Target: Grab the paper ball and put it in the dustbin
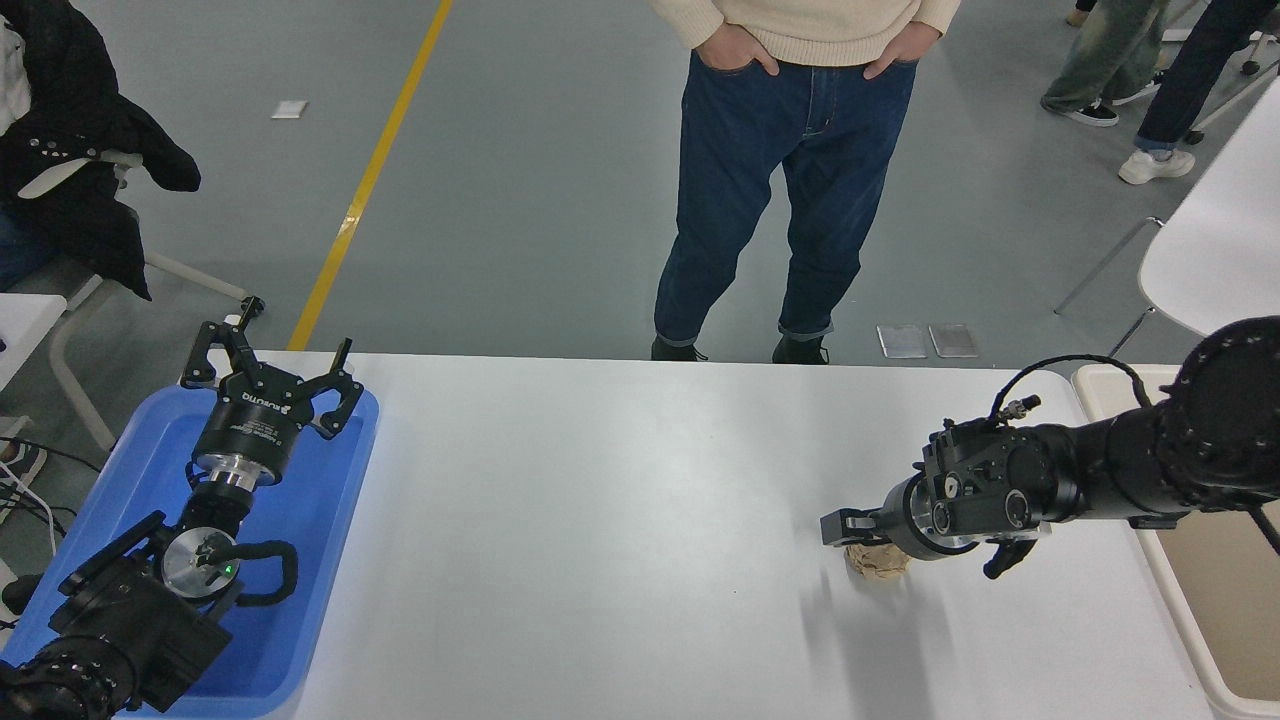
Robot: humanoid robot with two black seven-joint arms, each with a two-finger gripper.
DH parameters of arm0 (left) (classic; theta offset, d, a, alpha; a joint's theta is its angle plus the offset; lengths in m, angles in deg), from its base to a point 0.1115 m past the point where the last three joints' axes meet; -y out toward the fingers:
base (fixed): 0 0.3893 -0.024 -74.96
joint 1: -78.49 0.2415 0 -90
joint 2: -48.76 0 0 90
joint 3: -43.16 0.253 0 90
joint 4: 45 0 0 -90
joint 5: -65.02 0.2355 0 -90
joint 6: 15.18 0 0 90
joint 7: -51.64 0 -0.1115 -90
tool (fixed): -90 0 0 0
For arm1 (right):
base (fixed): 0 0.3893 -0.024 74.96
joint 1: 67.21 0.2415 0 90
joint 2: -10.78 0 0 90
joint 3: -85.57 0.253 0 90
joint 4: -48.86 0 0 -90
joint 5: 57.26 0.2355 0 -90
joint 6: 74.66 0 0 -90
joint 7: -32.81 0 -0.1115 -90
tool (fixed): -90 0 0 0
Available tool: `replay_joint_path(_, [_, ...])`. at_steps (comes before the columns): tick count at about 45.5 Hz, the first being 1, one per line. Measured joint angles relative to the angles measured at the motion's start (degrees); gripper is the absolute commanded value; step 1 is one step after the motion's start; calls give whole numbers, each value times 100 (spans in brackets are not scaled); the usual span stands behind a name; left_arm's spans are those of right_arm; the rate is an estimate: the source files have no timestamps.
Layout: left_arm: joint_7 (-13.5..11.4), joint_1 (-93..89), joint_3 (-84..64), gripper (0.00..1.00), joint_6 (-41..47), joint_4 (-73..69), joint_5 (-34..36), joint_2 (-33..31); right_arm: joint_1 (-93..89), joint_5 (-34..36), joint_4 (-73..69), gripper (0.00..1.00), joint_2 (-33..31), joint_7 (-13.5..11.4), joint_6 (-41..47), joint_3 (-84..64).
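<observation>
At four o'clock on the white table (620, 520), the paper ball (877, 564) is seen resting, partly covered by the right gripper (850, 532), which is lowered directly over it; whether its fingers are released or clenched cannot be told. At the three o'clock edge the dustbin (1170, 590) is found. At eight o'clock the left gripper (268, 365) is parked, fingers spread, over a blue tray (330, 560).

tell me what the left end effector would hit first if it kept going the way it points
Likely nothing on the table: the left end effector, parked over the blue tray, points away past the tray's far rim and the table edge toward open floor. Depth is unclear, though.
</observation>
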Motion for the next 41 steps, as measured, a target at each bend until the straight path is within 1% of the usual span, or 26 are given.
replay_joint_path(2, [0, 0, 0, 100, 0, 0, 0, 0, -42, 0, 26, 88, 6, -2, -27, 4])
replay_joint_path(3, [0, 0, 0, 100, 0, 0, 0, 0, -59, 0, 34, 85, 8, -2, -37, 6])
replay_joint_path(7, [0, 0, 0, 100, 0, 0, 0, 0, -119, -3, 76, 67, 19, -2, -93, 19])
replay_joint_path(10, [-2, 0, 0, 100, 0, 0, 0, 0, -152, 3, 94, 57, 28, -1, -124, 29])
replay_joint_path(15, [-3, 0, 0, 100, 0, 0, 0, 0, -202, 23, 115, 47, 42, -1, -161, 39])
replay_joint_path(24, [-3, 0, 0, 100, 0, 0, 0, 0, -260, 38, 130, 23, 53, -1, -179, 48])
replay_joint_path(27, [-3, 0, 0, 100, 0, 0, 0, 0, -273, 38, 132, 8, 55, -1, -170, 52])
replay_joint_path(29, [-2, 0, 0, 100, 0, 0, 0, 0, -278, 38, 130, 1, 57, -1, -155, 54])
replay_joint_path(41, [-2, 0, 0, 100, 0, 0, 0, 0, -186, 55, -99, 0, 20, 0, 52, 57])
